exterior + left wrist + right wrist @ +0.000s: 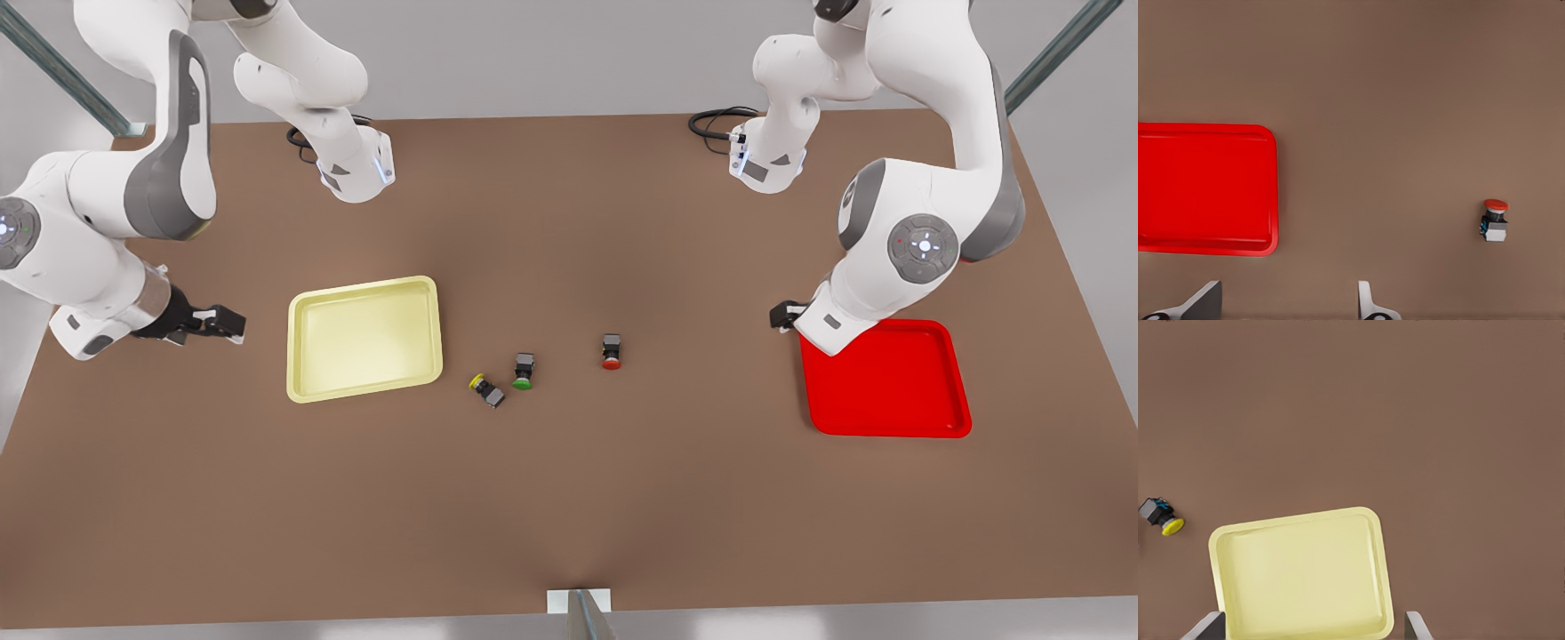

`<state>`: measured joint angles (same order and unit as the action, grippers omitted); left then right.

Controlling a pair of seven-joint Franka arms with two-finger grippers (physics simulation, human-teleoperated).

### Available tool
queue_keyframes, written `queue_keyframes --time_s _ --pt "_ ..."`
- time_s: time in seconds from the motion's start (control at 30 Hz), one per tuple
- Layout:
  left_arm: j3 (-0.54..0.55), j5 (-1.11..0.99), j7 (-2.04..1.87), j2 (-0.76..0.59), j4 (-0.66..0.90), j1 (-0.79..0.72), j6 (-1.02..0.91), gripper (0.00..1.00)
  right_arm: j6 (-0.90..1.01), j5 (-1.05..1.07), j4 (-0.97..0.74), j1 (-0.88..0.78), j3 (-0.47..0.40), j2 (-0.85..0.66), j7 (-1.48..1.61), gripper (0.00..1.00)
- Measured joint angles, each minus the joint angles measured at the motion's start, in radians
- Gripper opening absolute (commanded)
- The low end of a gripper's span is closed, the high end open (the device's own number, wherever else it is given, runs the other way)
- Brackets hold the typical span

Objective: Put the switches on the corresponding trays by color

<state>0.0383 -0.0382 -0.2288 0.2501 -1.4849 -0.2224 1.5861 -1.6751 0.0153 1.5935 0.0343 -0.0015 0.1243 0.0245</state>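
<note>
All three small switches, the yellow-capped one, the green-capped one and the red-capped one [612, 351], lie on the brown worktop [569, 498] between the pale yellow tray [364, 339] and bright red tray [889, 382], so nothing is done, with the left tool [1288, 303] by the red tray and the right tool [1315, 627] by the yellow tray, each with fingers apart and holding nothing.

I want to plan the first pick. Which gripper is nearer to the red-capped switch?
The left gripper. It hangs open by the red tray, at the front view's right of the red-capped switch. The right gripper, also open, waits beyond the yellow tray, much farther away.
</note>
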Motion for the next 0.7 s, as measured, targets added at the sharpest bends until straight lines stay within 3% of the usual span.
queue_keyframes --time_s 0.13,0.27,0.3,0.43,0.5,0.57,0.7 --pt "0.014 0.001 -0.005 0.053 -0.005 -0.025 -0.038 1.00 -0.002 0.001 0.000 -0.003 0.000 0.002 0.001 1.00" --pt "0.066 0.005 -0.469 0.193 0.013 -0.324 0.068 1.00 -0.004 0.003 -0.001 0.006 0.020 0.017 0.003 1.00" --pt "0.115 0.006 -0.545 0.232 0.021 -0.331 0.115 1.00 -0.016 0.007 0.000 0.003 0.039 0.026 0.006 1.00" --pt "0.121 0.008 -0.591 0.331 -0.002 -0.337 0.394 1.00 -0.159 0.015 -0.002 -0.004 0.158 0.151 0.015 1.00" --pt "0.121 0.008 -0.559 0.364 -0.050 -0.327 0.484 1.00 -0.235 0.010 -0.090 -0.021 0.223 0.292 0.032 1.00" --pt "0.121 0.006 -0.543 0.371 -0.139 -0.321 0.599 1.00 -0.322 0.008 -0.113 -0.079 0.225 0.366 0.032 1.00" --pt "0.120 0.003 -0.531 0.386 -0.201 -0.326 0.625 1.00 -0.404 -0.025 -0.079 -0.210 0.224 0.415 0.015 1.00"
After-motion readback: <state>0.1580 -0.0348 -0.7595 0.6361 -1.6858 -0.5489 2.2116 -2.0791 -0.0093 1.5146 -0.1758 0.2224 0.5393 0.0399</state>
